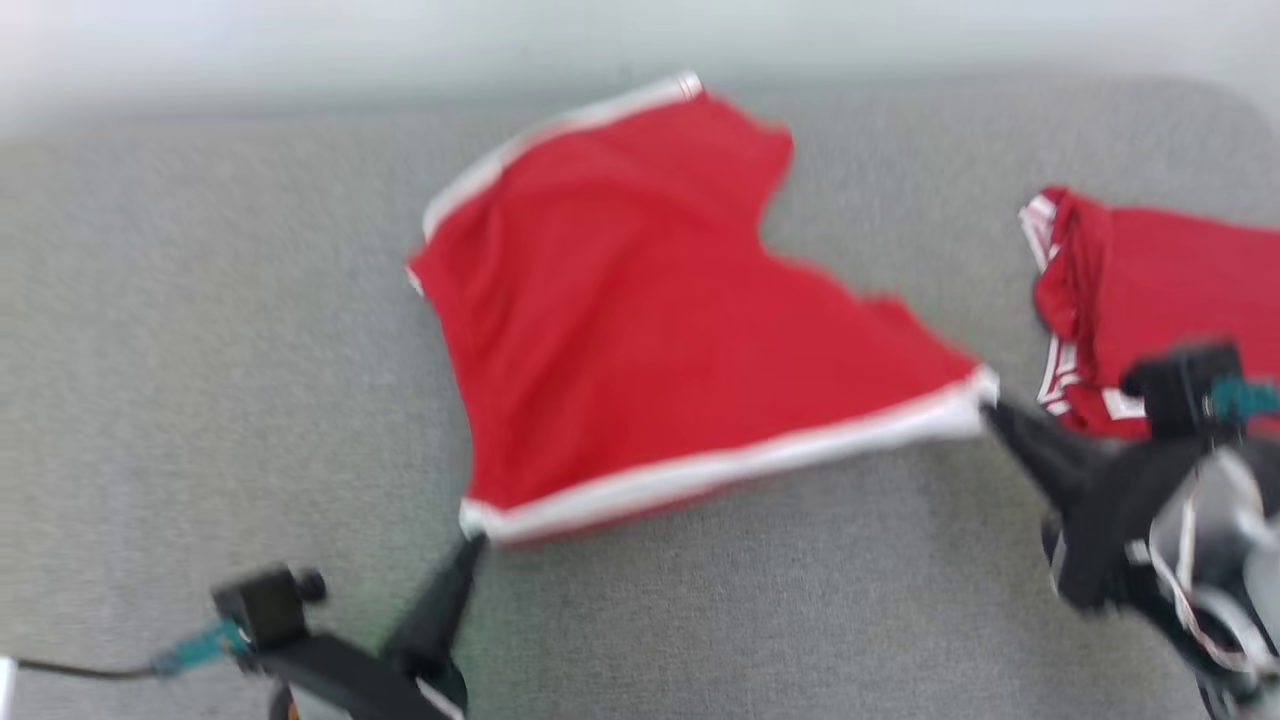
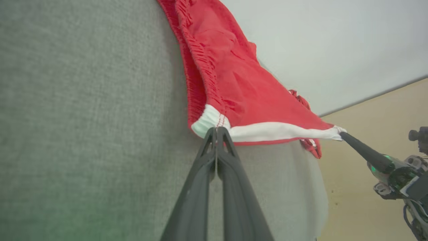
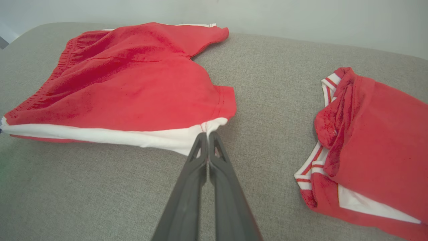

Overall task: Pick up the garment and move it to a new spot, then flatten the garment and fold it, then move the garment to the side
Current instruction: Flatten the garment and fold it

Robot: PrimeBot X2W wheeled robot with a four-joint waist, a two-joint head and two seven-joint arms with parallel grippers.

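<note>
The garment (image 1: 650,320) is a pair of red shorts with white side stripes, spread over a grey padded surface (image 1: 200,350). My left gripper (image 1: 472,543) is shut on the near white-striped corner by the waistband (image 2: 210,118). My right gripper (image 1: 990,405) is shut on the other end of the same white stripe, at the leg hem (image 3: 209,129). The stripe is pulled taut between the two grippers (image 2: 215,130) (image 3: 208,134). In the left wrist view the right gripper's tip (image 2: 342,134) shows holding the far corner.
A second red garment with white and red trim (image 1: 1150,300) (image 3: 367,150) lies folded at the right. The grey surface ends at a pale wall (image 1: 640,40) behind. Beige floor (image 2: 367,207) shows past the surface's edge in the left wrist view.
</note>
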